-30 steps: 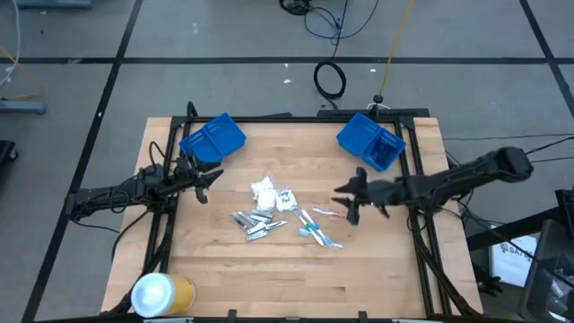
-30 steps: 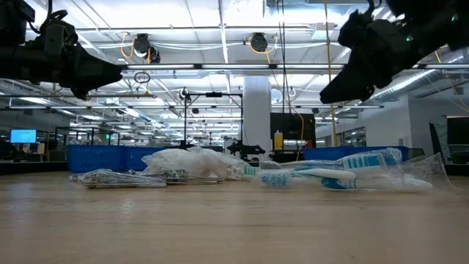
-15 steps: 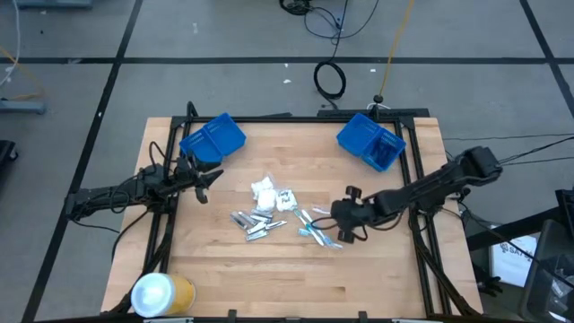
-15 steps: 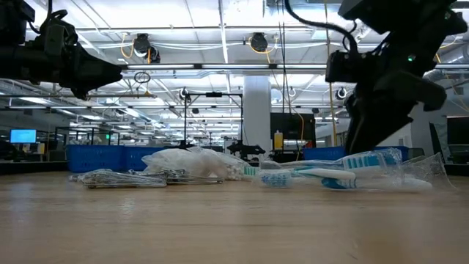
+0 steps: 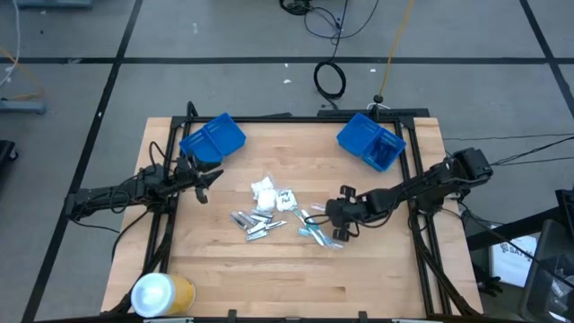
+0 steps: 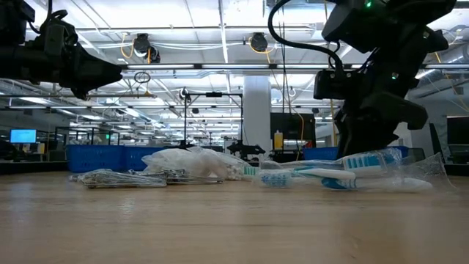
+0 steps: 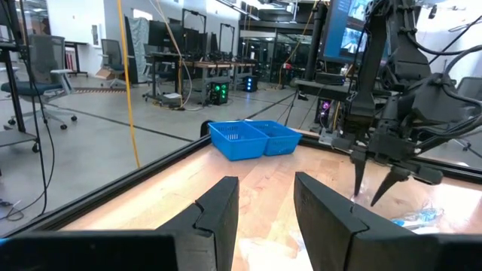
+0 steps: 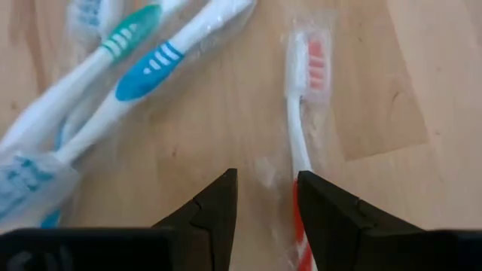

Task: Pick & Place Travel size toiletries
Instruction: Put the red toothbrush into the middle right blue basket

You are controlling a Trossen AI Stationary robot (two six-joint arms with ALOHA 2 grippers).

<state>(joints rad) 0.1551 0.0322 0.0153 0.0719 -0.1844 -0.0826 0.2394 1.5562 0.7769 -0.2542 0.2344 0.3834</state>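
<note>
Hovering my right gripper [image 8: 263, 207] low over the red toothbrush [image 8: 301, 128] — fingers slightly apart, empty — its handle just beside one fingertip.

red toothbrush [image 8: 300, 143] handle: hidden behind fingers [image 8: 331, 218] | yellow-and-white roll [image 5: 161, 294]: in full view

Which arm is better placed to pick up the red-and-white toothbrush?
The right: the right gripper is open, low over the red-and-white wrapped toothbrush. The left gripper waits near the table's left edge.
</note>
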